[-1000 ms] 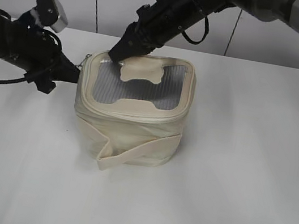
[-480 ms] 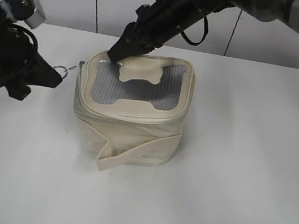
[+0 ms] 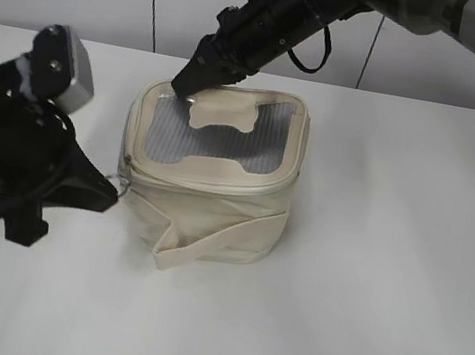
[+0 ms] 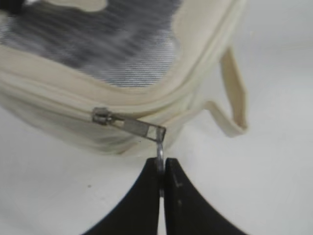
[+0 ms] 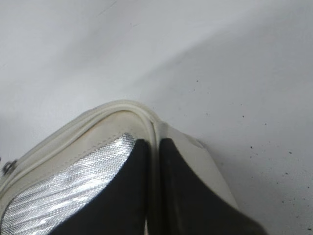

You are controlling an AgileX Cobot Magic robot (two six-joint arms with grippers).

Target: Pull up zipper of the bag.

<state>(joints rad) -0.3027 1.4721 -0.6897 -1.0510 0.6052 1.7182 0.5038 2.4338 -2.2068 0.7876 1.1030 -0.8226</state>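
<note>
Left gripper (image 4: 160, 172) clamps the zipper (image 4: 131, 126) pull's wire ring, the bag (image 3: 208, 177) just beyond its tips on the table (image 3: 381, 302). Right gripper (image 5: 153, 156), fingers together, pins the bag's far top rim. The slider sits at the near-left corner; the front run apparently remains.

Bare table (image 3: 366, 281) lies open in front of and to the right of the bag (image 3: 206, 200). Its left side is blocked by the left gripper (image 3: 105, 195) (closed on the zipper (image 4: 131, 126) ring), its rear-left corner by the right gripper (image 3: 184, 87).

White table (image 3: 366, 281) w/ cream bag (image 3: 213, 214), apparently alone.
</note>
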